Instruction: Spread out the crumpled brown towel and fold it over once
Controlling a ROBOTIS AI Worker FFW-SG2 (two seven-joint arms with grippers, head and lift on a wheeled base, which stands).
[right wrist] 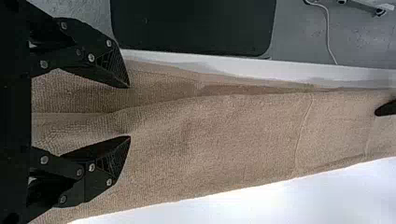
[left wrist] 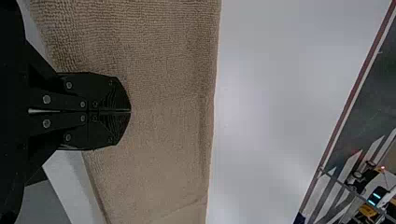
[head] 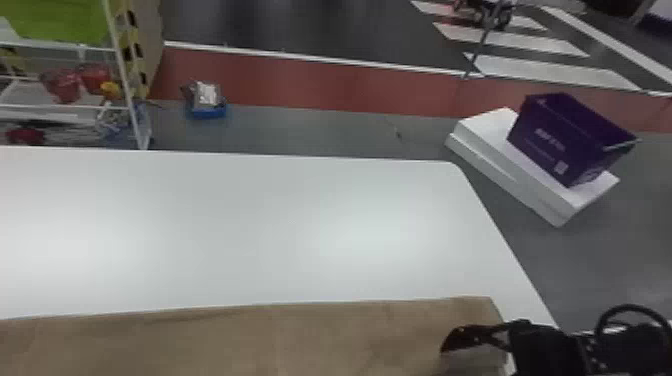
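Across the bottom of the head view, the brown towel [head: 300, 335] lies as a long band on the white table. My right gripper [head: 475, 345] is over the towel's right end there. In the right wrist view, that gripper [right wrist: 128, 112] stands open, its two fingers well apart above the towel [right wrist: 243, 135], with a raised fold running between them. The left wrist view has my left gripper [left wrist: 130, 112] shut, its tips together over the towel [left wrist: 163, 107]; whether any cloth is pinched between them I cannot tell. A dark fingertip [right wrist: 386, 108] shows at the towel's far end in the right wrist view.
Bare white table [head: 240, 225] stretches beyond the towel's far edge. On the floor past the table's right side, a purple bin [head: 565, 140] rests on white boxes [head: 505, 165]. A wire shelf [head: 65, 106] stands behind the table at the left.
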